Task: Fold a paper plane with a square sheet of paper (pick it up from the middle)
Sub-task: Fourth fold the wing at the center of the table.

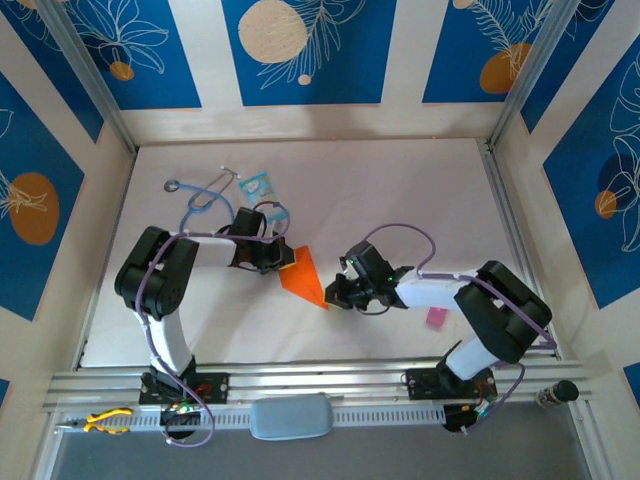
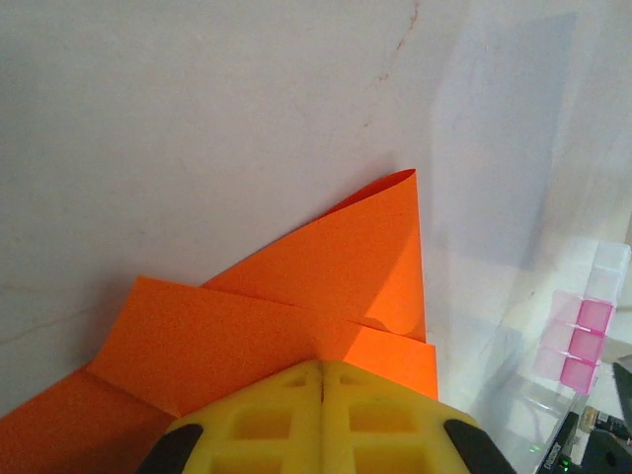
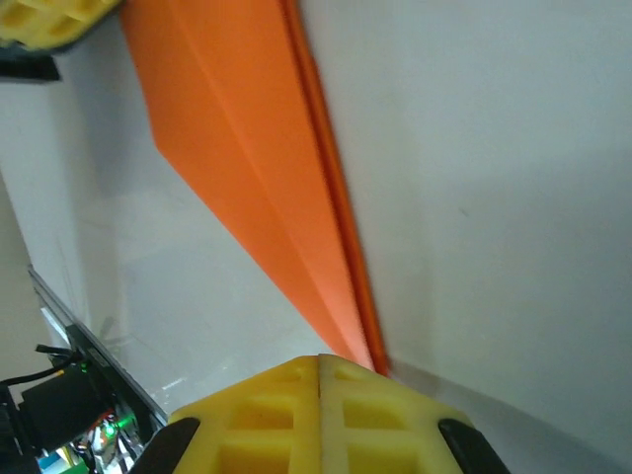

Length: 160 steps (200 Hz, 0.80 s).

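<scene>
1. The paper plane (image 1: pixel 303 276) is found near the middle of the white table (image 1: pixel 400 200), stretched between the two grippers. Its long axis is laid diagonally, from far-left to near-right.
2. The wide tail end is met by the left gripper (image 1: pixel 279 262), and the sharp tip by the right gripper (image 1: pixel 336 293). Neither arm can be called nearer, as each is at one end of the same axis.
3. In the left wrist view the left gripper (image 2: pixel 321 367) is seen with its yellow fingers pressed together, no gap being left at the seam. The orange paper (image 2: pixel 326 267) runs away from the fingertips and disappears beneath them. Whether it is pinched between them or merely pressed from above cannot be told.
4. In the right wrist view the right gripper (image 3: pixel 321 361) is likewise closed tight, and the narrow tip of the plane (image 3: pixel 247 168) is brought to a point just at its right-hand finger — touching it, though a true grip cannot be confirmed.
5. The material is thin, matte, bright orange paper, unmarked. Overlapping flaps with crisp diagonal edges are shown at the wide end, one corner being curled slightly upward. Along the tapering body a centre crease and stacked layered edges are visible.
6. It is judged that any coming move will turn on this axis — a pull or press along it should keep the creases flat, while a sideways drag could skew the layers or tear the fine tip.
7. A small pink strip (image 1: pixel 435 318) lies apart, near-right of the plane, and a light-blue packet (image 1: pixel 256 185) lies at the far-left.
</scene>
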Tool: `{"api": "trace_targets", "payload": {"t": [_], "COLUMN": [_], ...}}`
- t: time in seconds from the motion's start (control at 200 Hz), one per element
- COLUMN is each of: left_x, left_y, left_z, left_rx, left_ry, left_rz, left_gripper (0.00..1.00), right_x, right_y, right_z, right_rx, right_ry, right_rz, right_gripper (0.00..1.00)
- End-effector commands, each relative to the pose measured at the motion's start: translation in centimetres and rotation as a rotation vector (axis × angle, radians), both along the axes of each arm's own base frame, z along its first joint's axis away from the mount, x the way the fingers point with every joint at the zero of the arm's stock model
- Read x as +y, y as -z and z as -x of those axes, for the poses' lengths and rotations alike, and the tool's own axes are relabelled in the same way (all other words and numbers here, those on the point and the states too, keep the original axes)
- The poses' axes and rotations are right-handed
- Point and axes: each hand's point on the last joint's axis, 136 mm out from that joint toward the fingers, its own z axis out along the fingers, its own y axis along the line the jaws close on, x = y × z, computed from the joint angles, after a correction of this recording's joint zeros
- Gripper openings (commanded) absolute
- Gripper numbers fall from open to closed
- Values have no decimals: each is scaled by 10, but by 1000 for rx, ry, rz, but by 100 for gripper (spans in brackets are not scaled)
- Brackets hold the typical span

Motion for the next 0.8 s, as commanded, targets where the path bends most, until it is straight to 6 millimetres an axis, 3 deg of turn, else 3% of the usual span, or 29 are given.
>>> {"api": "trace_targets", "payload": {"t": [0.0,0.355,0.53,0.795], "left_x": [17,16,16,16], "left_y": [24,21,21,19], "left_z": [5,0,-1,0], "left_rx": [49,41,40,42], "left_ry": [-30,-32,-33,-38], "left_rz": [-73,-76,-78,-74], "left_gripper": [0,0,0,0], "right_x": [10,-11,-19,-20], "right_y": [0,42,40,21], "right_z": [-3,27,36,26], "right_rx": [0,109,105,58], "right_ry": [-31,-33,-36,-8], "right_rz": [-17,59,75,88], "right_gripper": [4,3,3,4]}}
